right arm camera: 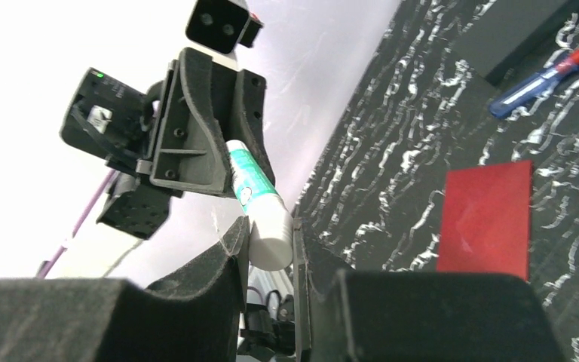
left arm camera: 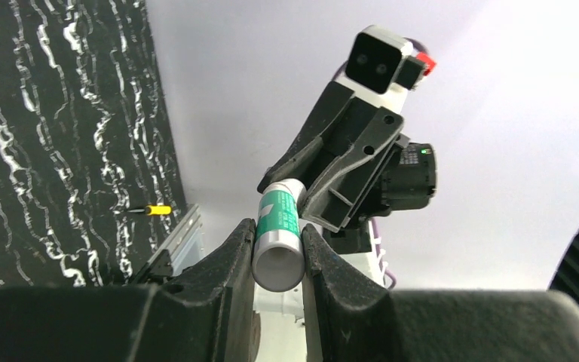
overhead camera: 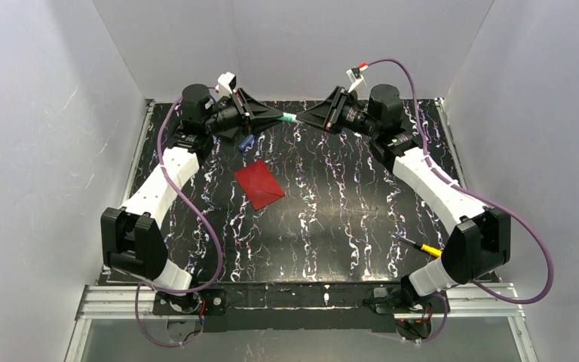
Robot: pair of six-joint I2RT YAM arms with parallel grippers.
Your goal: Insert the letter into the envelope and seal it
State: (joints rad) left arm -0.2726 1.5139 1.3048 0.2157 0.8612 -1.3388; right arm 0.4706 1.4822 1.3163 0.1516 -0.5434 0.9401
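The red envelope (overhead camera: 258, 183) lies flat on the black marbled table, left of centre; it also shows in the right wrist view (right arm camera: 486, 219). The white letter is not in view. Both grippers are raised at the back of the table, facing each other. My left gripper (overhead camera: 280, 117) (left arm camera: 277, 249) is shut on the body end of a green-and-white glue stick (overhead camera: 288, 118) (left arm camera: 277, 226). My right gripper (overhead camera: 299, 118) (right arm camera: 270, 241) is shut on the stick's white end (right arm camera: 268, 226). The stick spans between the two.
A blue pen (overhead camera: 246, 141) (right arm camera: 543, 79) lies behind the envelope, beside a flat black rectangular object (right arm camera: 513, 30). A yellow-handled screwdriver (overhead camera: 422, 246) (left arm camera: 154, 210) lies at the near right. White walls enclose the table on three sides.
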